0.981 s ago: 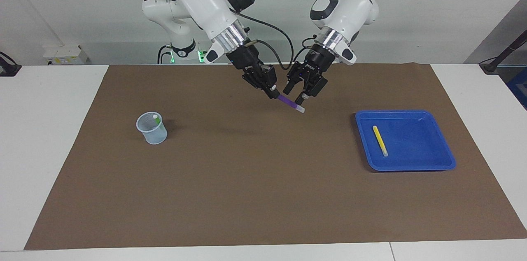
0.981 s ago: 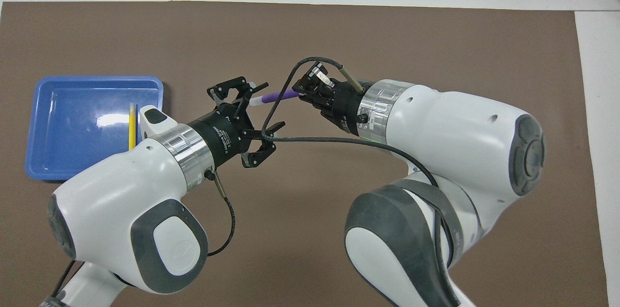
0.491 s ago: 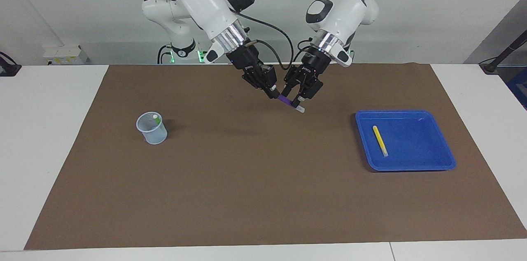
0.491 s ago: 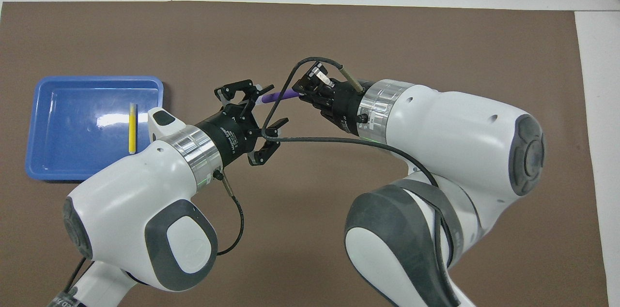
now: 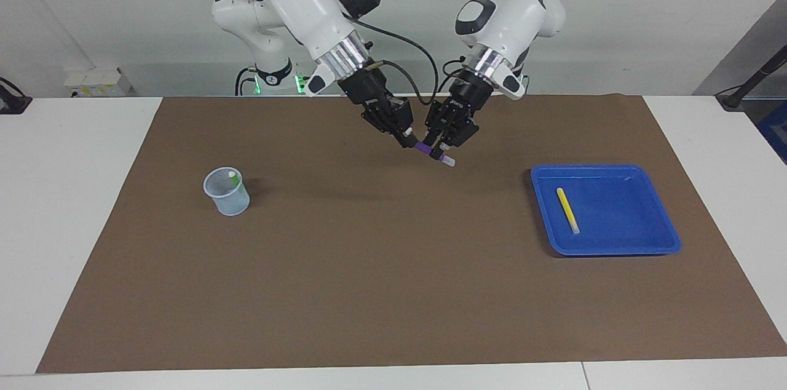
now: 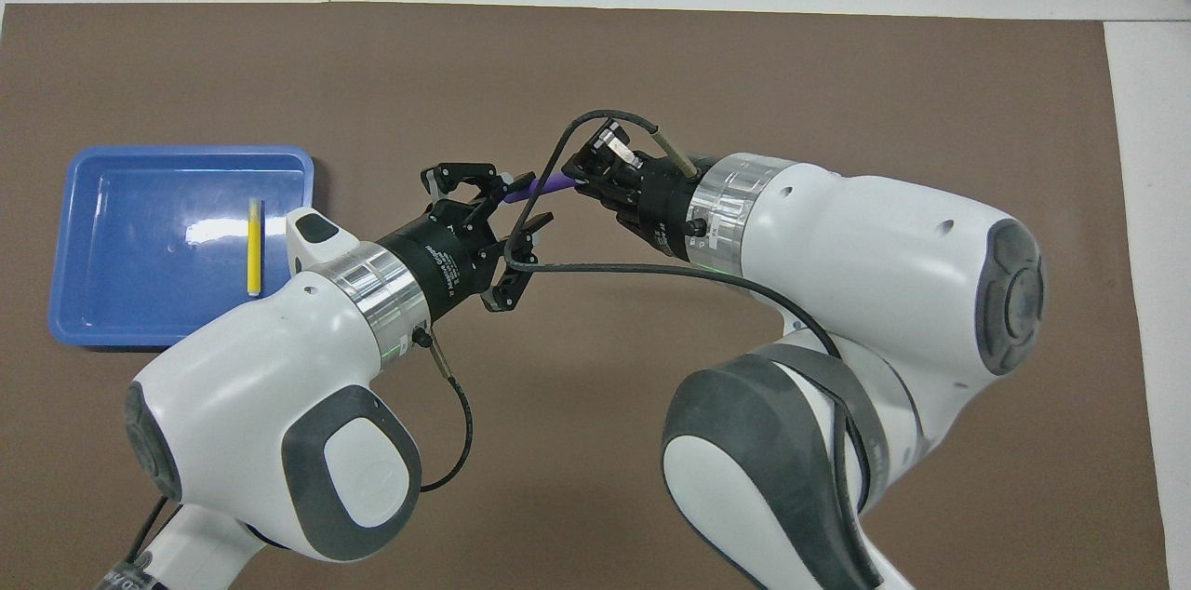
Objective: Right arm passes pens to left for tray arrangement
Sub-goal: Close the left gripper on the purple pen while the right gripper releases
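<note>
Right claw [image 5: 408, 139] pinches the purple pen [image 5: 430, 152] above the brown mat [image 5: 369, 267]; left claw [image 5: 439, 152] surrounds its pale end, whether gripping I cannot tell. Yellow pen [image 5: 567, 210] lies in the blue tray [image 5: 658, 218]; green pen [image 5: 233, 179] stands in the mesh cup [image 5: 227, 193].

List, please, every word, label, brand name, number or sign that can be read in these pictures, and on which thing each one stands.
None can be read.
Left gripper: small white lettering on its black body, too small to read.
Right gripper: a small white label on its black body, too small to read.
Purple pen, yellow pen, tray, mesh cup: no lettering shows.
</note>
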`<state>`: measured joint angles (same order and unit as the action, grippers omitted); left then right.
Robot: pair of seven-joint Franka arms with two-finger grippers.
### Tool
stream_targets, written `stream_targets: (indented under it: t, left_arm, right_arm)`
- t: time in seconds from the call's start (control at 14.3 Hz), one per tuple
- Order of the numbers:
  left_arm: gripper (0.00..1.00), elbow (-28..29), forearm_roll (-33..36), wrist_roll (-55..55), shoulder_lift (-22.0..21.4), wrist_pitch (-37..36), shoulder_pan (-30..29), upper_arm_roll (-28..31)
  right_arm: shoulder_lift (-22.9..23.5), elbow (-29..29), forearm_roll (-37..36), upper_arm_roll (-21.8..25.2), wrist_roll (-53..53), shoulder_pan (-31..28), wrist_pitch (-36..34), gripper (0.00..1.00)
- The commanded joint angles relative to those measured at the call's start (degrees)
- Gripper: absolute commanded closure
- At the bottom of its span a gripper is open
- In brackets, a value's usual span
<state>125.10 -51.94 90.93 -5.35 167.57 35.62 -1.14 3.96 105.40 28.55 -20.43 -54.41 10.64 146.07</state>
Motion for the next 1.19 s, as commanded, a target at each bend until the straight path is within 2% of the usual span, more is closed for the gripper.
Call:
stream_targets:
  t: [0.0,0.63,0.7,0.77,0.98,1.12]
  left_arm:
    - [1.0,0.7,-1.0,-0.4,-0.4,0.6,1.4,0.4]
    - [1.0,0.3,-0.9,-1.5,-0.5,-0.3,1.4,0.4]
    - [1.0,0.3,-0.8,-1.5,-0.5,-0.3,1.4,0.4]
    - [1.0,0.3,-0.9,-1.5,-0.5,-0.3,1.3,0.4]
    - [1.0,0.3,-0.8,-2.7,-0.5,-1.4,0.8,0.5]
    - [1.0,0.2,-0.8,-6.1,-0.7,-3.6,0.1,0.5]
  right_arm:
    - [0.3,-0.2,1.6,-0.3,0.1,-0.1,1.4,1.0]
    - [0.5,-0.4,1.6,-0.3,0.2,-0.8,1.0,1.0]
    - [0.5,-0.4,1.6,-0.3,0.1,-0.9,0.9,0.45]
    - [0.3,-0.5,1.5,-0.2,0.4,-0.9,0.7,0.0]
    - [0.2,-1.8,0.4,0.0,3.8,-3.6,-4.1,0.0]
    - [-0.2,-2.6,0.1,0.2,13.9,-6.7,-10.4,0.0]
